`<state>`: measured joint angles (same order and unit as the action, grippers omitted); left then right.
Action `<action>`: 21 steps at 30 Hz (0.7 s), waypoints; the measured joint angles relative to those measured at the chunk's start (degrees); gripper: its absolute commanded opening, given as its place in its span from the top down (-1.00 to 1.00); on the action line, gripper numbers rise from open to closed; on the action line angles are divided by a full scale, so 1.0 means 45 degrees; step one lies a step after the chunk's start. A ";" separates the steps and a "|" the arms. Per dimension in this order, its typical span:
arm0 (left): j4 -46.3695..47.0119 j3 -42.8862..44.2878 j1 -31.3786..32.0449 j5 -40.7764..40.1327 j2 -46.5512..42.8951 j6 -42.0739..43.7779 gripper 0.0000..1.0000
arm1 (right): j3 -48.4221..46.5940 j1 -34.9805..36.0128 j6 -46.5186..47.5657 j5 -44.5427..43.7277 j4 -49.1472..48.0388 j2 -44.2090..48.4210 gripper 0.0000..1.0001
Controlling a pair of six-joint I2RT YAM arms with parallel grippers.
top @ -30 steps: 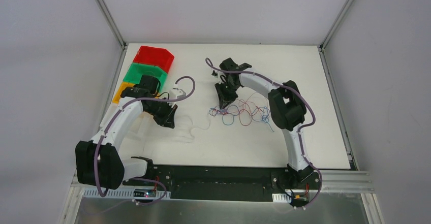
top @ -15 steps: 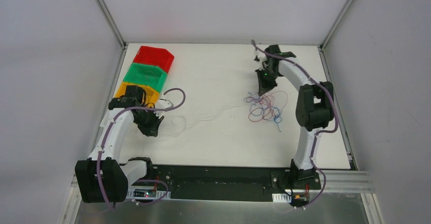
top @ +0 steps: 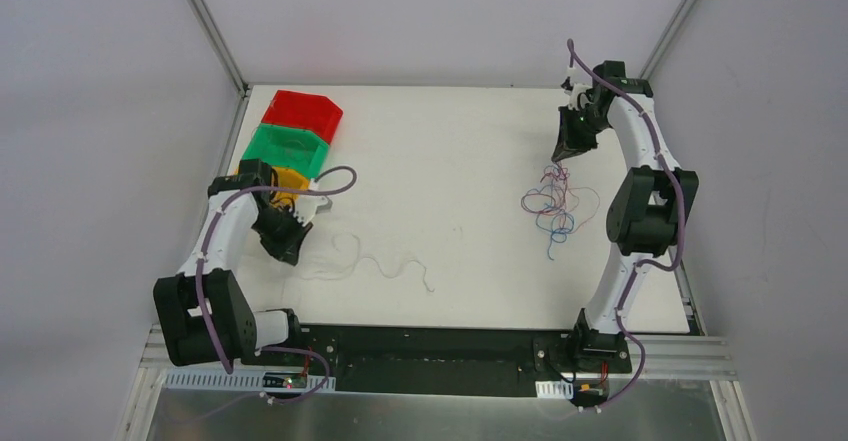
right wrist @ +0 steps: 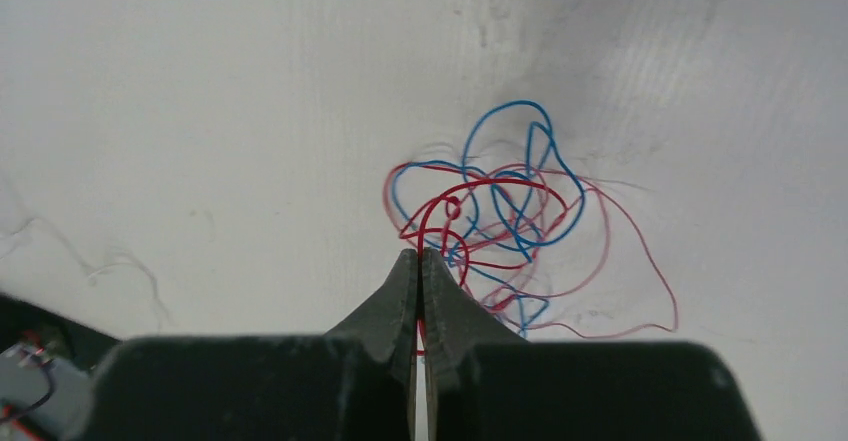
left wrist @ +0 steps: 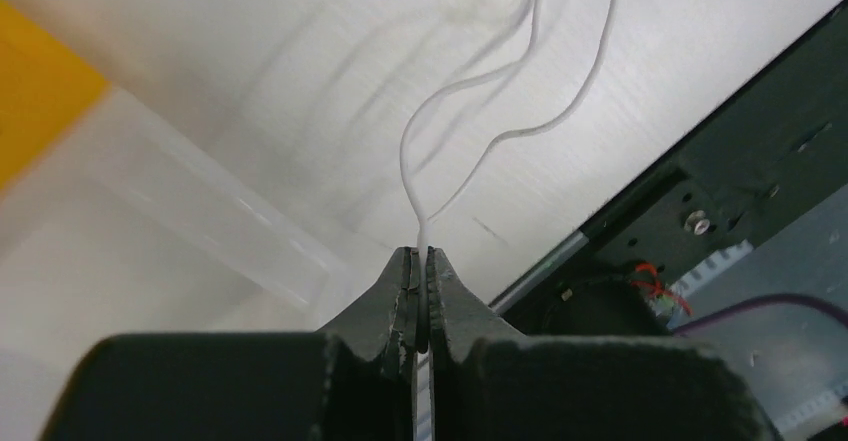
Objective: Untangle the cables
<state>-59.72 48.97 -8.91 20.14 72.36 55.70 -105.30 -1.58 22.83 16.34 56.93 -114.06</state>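
Observation:
A red and blue tangle of cables point(top: 552, 204) lies and hangs at the right of the table; it also shows in the right wrist view point(right wrist: 510, 221). My right gripper point(top: 565, 154) is shut on a red strand point(right wrist: 440, 211) of it, held up at the far right. A white cable point(top: 385, 261) trails loose across the near left of the table, apart from the tangle. My left gripper point(top: 283, 248) is shut on this white cable point(left wrist: 500, 111) partway along, low by the left table edge.
Red point(top: 303, 113), green point(top: 287, 147) and yellow point(top: 290, 177) bins stand in a row at the far left, close to my left arm. The black base rail point(top: 430, 346) runs along the near edge. Frame posts stand at the back corners.
My right gripper has swung from the table's middle to the far right, dragging the red and blue tangle. My left gripper moved back left with the white cable, which is now separate.

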 measured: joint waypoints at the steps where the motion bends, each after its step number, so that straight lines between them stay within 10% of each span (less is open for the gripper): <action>1: -0.0073 0.0495 0.0083 0.0301 0.0049 -0.0257 1.00 | -0.0160 -0.0044 -0.0073 0.0520 0.0175 0.0000 1.00; 4: -0.0029 0.2375 0.0874 0.1501 0.0243 -0.1375 0.93 | -0.0427 0.0087 -0.0476 0.2599 0.0607 0.0146 1.00; 7: 0.0350 0.4265 0.2346 0.2851 0.0563 -0.2798 -0.01 | -0.0481 0.0714 -0.0695 0.4231 0.0874 0.0670 1.00; 11: 0.0767 0.6052 0.3735 0.4425 0.1127 -0.4687 -0.50 | -0.0481 0.1967 -0.0680 0.5950 0.1039 0.1982 1.00; 21: 0.5168 0.8709 0.7125 0.5819 0.1549 -0.8859 -0.52 | -0.0311 0.3997 0.0452 0.8014 0.1530 0.4435 1.00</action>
<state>-36.47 88.16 23.16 46.33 79.33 15.84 -106.69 16.40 24.86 52.40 63.81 -94.11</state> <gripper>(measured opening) 0.785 0.009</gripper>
